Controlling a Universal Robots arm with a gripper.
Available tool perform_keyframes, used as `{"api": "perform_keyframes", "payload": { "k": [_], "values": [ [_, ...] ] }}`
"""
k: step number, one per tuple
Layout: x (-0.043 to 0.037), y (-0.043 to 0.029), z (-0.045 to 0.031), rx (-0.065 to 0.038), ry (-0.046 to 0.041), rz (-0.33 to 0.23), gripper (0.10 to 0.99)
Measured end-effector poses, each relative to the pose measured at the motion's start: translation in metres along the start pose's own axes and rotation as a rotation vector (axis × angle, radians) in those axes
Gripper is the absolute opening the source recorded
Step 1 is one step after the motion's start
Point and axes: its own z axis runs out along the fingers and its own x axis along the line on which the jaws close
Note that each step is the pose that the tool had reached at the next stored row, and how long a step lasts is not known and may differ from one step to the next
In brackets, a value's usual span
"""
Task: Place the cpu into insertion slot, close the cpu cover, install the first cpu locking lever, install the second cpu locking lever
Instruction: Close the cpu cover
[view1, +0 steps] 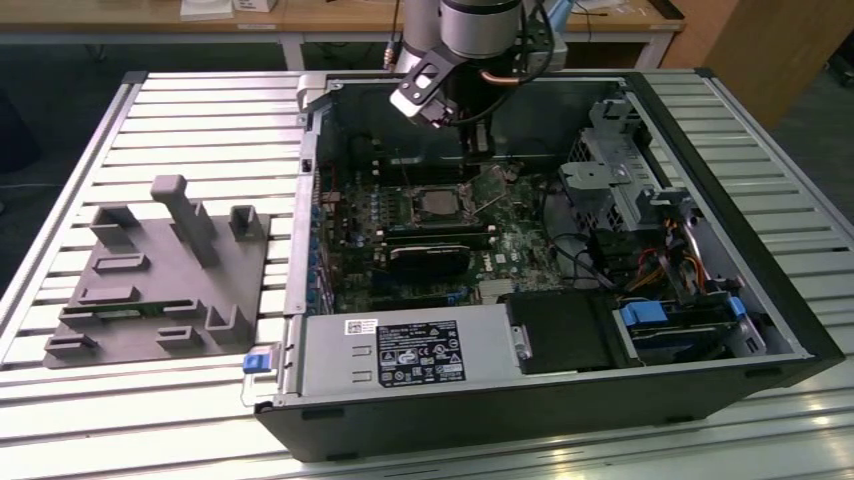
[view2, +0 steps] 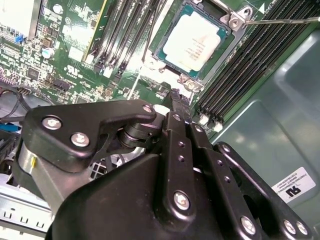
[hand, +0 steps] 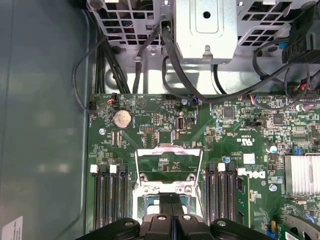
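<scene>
The cpu (view2: 194, 42), a pale metallic square, lies in the insertion slot (view2: 167, 56) on the green motherboard. In the first wrist view the cpu cover (hand: 169, 150), a silvery frame with a large window, stands swung open away from the slot, with board showing through it. A thin locking lever (view2: 280, 21) sticks out past one corner of the slot. My gripper (hand: 171, 201) is shut with nothing visible between its black fingers (view2: 176, 107); its tip is just above the slot's edge on the cover's side. In the exterior view the gripper (view1: 477, 152) hangs just behind the slot (view1: 434, 205).
Black memory slots (hand: 107, 192) flank the socket on both sides. A drive cage (view1: 607, 185) with cables fills the case on the exterior view's right, and the power supply (view1: 400, 352) sits at the front. A grey fixture plate (view1: 154, 290) lies outside the case on the left.
</scene>
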Motion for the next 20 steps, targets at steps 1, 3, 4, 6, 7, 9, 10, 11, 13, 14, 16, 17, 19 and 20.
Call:
{"api": "perform_keyframes", "payload": {
  "k": [1,3,4,6,7,9,10,11,13,14,16,17,19,20],
  "values": [
    [0.0000,0.0003,0.0000,0.000,0.0000,0.000,0.106],
    [0.0000,0.0011,0.0001,0.000,0.0000,0.000,0.106],
    [0.0000,0.0015,0.0002,0.000,0.0001,0.000,0.106],
    [0.0001,0.0024,0.0002,0.000,0.0000,0.000,0.106],
    [0.0001,0.0028,0.0002,0.000,0.0000,0.000,0.106],
    [0.0001,0.0040,0.0003,0.000,0.0000,0.000,0.106],
    [0.0001,0.0048,0.0004,0.000,0.0000,0.000,0.106],
    [0.0001,0.0057,0.0005,0.000,0.0000,0.000,0.106],
    [0.0002,0.0083,0.0007,0.000,0.0000,0.000,0.106],
    [0.0002,0.0096,0.0009,0.000,0.0000,0.000,0.106],
    [0.0003,0.0124,0.0011,0.000,-0.0001,0.000,0.106],
    [0.0004,0.0140,0.0012,0.000,0.0000,0.000,0.106],
    [0.0005,0.0181,0.0015,0.000,-0.0001,0.000,0.106],
    [0.0005,0.0204,0.0017,0.000,-0.0002,0.000,0.106]
  ]
}}
